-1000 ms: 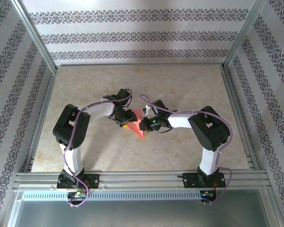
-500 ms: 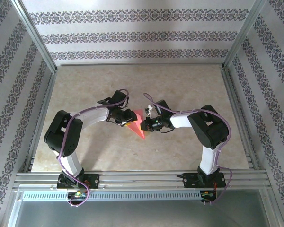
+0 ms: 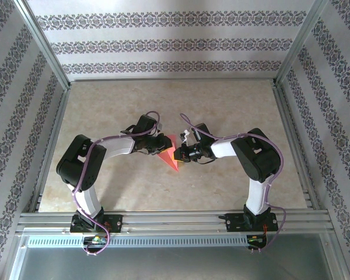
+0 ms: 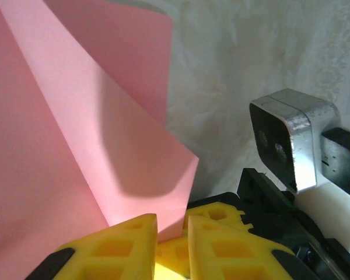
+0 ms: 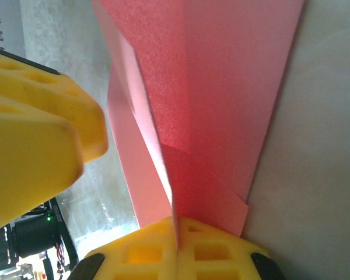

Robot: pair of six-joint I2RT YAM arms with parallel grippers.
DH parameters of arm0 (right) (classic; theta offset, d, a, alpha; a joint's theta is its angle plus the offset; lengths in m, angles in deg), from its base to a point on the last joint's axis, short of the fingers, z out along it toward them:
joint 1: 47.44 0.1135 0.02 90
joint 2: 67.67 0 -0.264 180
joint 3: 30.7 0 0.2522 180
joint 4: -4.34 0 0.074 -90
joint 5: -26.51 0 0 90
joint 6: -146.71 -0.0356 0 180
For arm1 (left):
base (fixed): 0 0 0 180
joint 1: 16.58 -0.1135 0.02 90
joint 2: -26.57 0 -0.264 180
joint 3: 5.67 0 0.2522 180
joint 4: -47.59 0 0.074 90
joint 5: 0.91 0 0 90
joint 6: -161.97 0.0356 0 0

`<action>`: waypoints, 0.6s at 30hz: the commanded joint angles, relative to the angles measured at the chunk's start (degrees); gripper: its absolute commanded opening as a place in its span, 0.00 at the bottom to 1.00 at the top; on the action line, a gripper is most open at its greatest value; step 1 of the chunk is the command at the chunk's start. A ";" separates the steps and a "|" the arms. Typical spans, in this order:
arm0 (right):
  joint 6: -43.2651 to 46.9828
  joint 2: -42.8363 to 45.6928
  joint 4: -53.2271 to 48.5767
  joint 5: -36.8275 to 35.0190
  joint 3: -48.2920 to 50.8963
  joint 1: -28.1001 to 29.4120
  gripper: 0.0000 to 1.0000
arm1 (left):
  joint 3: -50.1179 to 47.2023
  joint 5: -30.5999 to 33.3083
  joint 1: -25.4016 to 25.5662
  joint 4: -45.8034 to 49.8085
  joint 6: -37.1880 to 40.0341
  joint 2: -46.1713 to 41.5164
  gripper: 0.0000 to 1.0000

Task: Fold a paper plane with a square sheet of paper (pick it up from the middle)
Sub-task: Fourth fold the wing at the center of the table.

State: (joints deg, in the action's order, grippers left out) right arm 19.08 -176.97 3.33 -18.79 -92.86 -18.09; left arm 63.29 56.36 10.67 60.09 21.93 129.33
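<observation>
The pink-red paper plane (image 3: 172,158) lies folded into a pointed dart between the two grippers at the table's middle, tip toward the near edge. My right gripper (image 3: 181,154) (image 5: 176,236) is shut on the plane's (image 5: 221,87) upright centre ridge from the right. My left gripper (image 3: 162,149) (image 4: 172,228) stands on the left, its yellow fingers a little apart. A corner of the paper's (image 4: 76,146) flap sits beyond the gap between them. The left fingers (image 5: 35,128) show close beside the paper in the right wrist view.
The beige marbled table (image 3: 221,111) is walled by patterned panels and aluminium posts (image 3: 291,52). A metal rail (image 3: 175,220) runs along the near edge by the arm bases. The right wrist's silver camera block (image 4: 289,140) sits very near the left gripper.
The left arm's elbow has swung out and back while its gripper edged right toward the paper's flap. The right gripper stayed shut on the ridge, and the paper barely moved.
</observation>
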 commanded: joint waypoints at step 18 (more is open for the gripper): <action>-0.07 -2.06 -1.51 -0.59 1.29 -1.04 0.13 | -3.60 -3.12 -1.05 -10.77 -1.02 4.71 0.19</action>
State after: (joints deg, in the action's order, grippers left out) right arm 18.88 -177.21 3.77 -17.96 -92.68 -18.47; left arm 60.16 54.13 10.30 52.16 21.69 132.76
